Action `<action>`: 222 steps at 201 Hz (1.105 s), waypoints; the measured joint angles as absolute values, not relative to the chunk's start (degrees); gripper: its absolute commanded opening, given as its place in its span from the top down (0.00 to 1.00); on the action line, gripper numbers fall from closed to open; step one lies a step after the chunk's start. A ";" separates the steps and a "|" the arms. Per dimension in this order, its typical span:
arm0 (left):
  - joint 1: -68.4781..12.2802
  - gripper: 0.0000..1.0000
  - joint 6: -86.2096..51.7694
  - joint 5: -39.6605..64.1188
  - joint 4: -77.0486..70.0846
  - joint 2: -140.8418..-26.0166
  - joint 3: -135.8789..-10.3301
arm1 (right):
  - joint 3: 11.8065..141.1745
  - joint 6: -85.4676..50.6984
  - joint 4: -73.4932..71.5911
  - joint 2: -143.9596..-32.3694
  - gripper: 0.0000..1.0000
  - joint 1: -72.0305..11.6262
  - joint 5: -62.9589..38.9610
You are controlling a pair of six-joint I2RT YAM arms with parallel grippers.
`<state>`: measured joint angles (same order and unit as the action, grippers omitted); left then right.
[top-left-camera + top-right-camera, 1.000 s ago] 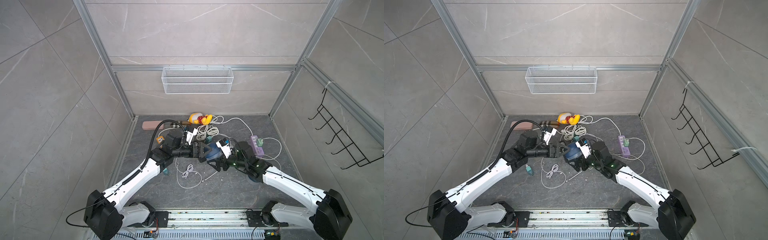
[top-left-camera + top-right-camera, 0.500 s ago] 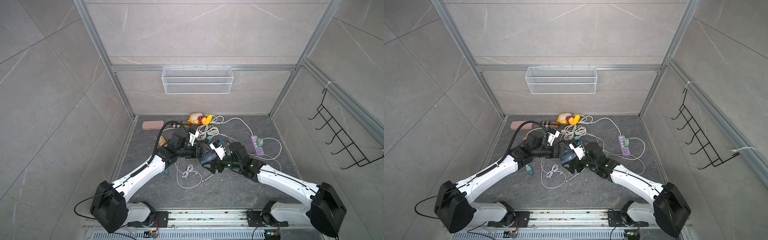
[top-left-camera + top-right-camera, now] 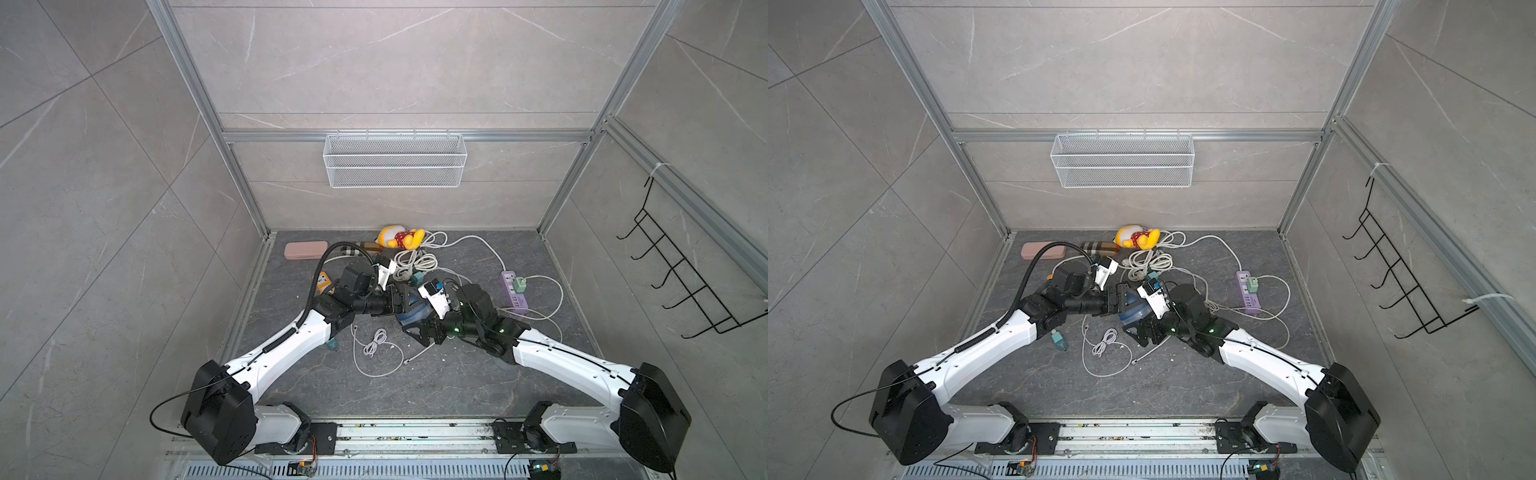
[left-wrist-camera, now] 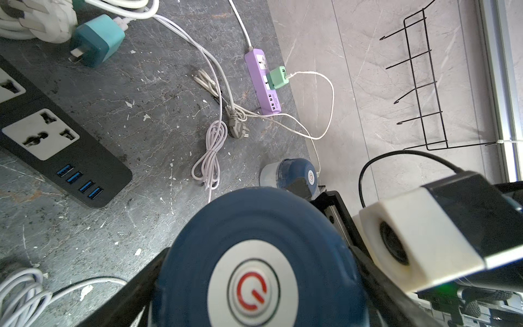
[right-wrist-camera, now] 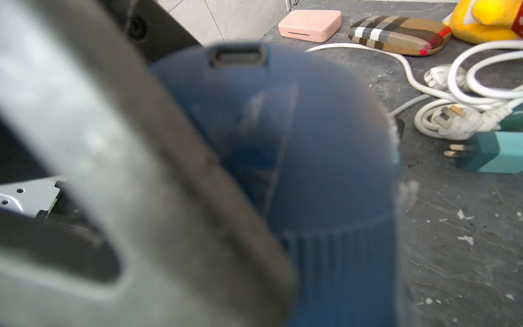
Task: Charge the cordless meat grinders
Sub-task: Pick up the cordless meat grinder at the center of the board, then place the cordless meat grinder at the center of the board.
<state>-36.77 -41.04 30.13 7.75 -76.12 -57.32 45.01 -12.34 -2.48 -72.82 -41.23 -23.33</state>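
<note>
Floor (image 3: 436,390) lying open robot-side of purple power strip (image 3: 515,291), left gripper (image 3: 409,306) clamping dark blue grinder (image 4: 256,271), right gripper (image 3: 415,328) state unclear, second grinder (image 4: 288,177) showing plainly only wrist-side

Both top views hang high at the cell's front, looking steeply down toward the rear wall, far enough back to take in the whole dark floor (image 3: 457,374), with the wire basket (image 3: 395,160) upper centre and the base rail (image 3: 415,432) along the lower edge. They share nearly everything, shifted slightly sideways. The left wrist camera sits close over a dark blue grinder (image 4: 254,269), facing down across the floor to the purple power strip (image 4: 261,82) and the right wrist camera's white housing (image 4: 416,243). The right wrist camera looks low, almost level, blurringly near that grinder, toward the pink case (image 5: 310,25). Both wrist views share the teal plug adapter (image 4: 97,39).
</note>
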 measured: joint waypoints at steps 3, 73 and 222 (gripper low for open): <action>-36.80 0.26 -41.04 30.13 7.70 -76.12 -57.23 | 45.10 -12.32 -2.42 -72.82 0.01 -41.25 -23.29; -37.39 0.28 -39.03 26.70 9.17 -75.57 -55.79 | 45.36 -10.87 8.60 -61.39 0.01 -41.23 -20.36; -47.75 0.22 -8.84 5.76 -9.34 -89.38 -53.39 | 33.91 -28.60 26.15 -41.23 0.04 -40.84 4.91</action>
<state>-47.75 -8.84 5.76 -9.34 -89.38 -53.39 33.91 -28.60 26.15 -41.23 -40.84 4.91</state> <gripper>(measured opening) 0.876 0.968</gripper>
